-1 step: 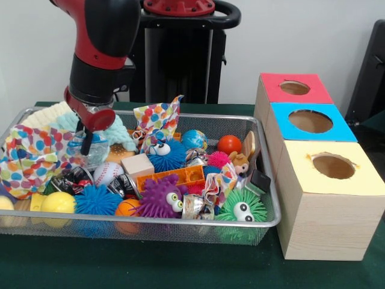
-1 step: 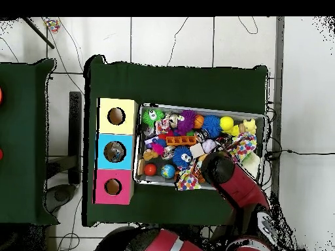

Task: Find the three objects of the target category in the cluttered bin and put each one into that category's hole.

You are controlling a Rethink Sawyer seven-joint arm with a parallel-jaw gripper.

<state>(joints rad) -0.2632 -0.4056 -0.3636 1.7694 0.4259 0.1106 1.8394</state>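
Evidently a search-and-pick step: the end effector [image 1: 88, 143] is down in the bin [image 1: 269, 171], with nothing yet on its way to the boxes.

From where I stand, the red and black arm [image 1: 99, 42] drops steeply into the near corner of the mesh bin on the counter [image 1: 180, 265], away from the boxes, its tip just over a clear plastic cup [image 1: 96, 150] among the paper cupcake liners [image 1: 30, 158]. I cannot tell how far its fingers are spread or whether they grip anything. Which category is wanted isn't evident; spiky balls, smooth balls and wrappers lie jumbled together. Once something is held, it must be lifted clear of the rim and carried across to the red box [image 1: 295, 88], blue box [image 1: 311, 122] or yellow box [image 1: 332, 167] beside the bin; the overhead view shows something already in the blue hole.
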